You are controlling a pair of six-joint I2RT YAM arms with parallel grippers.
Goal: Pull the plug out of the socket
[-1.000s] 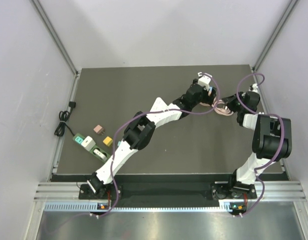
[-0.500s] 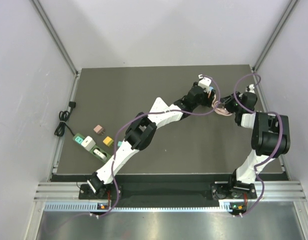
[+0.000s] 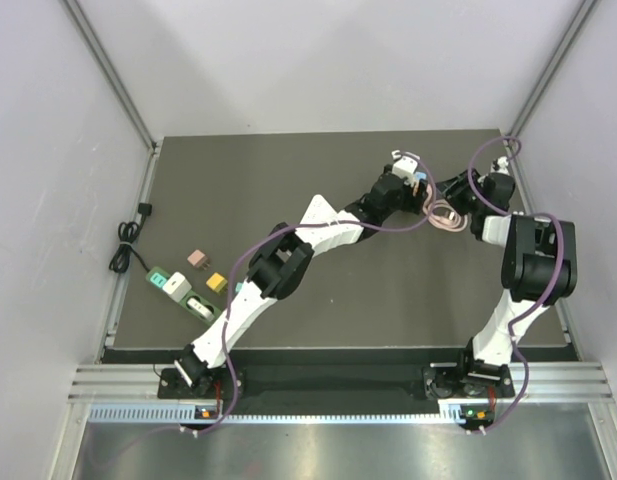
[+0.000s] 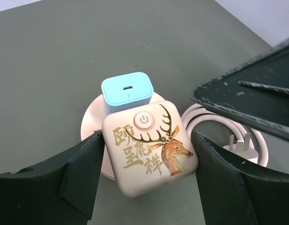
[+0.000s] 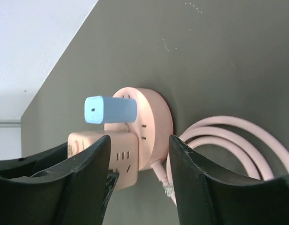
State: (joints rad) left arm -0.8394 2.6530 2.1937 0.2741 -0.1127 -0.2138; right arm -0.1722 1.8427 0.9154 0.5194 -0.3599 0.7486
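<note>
In the left wrist view, the left gripper [image 4: 148, 161] is pressing its fingers against both sides of the pink cube [image 4: 151, 147] at the middle of the frame, so it is gripping the cube. Just above it, the blue plug [image 4: 127, 93] is sitting in the round socket [image 4: 89, 126]. At the right, the cable [image 4: 203, 117] is lying coiled. In the right wrist view, the right gripper [image 5: 139, 140] is keeping its jaws apart and holding nothing. I judge the bracing is done; next, these jaws should be closing on the blue plug and pulling it straight out.
</note>
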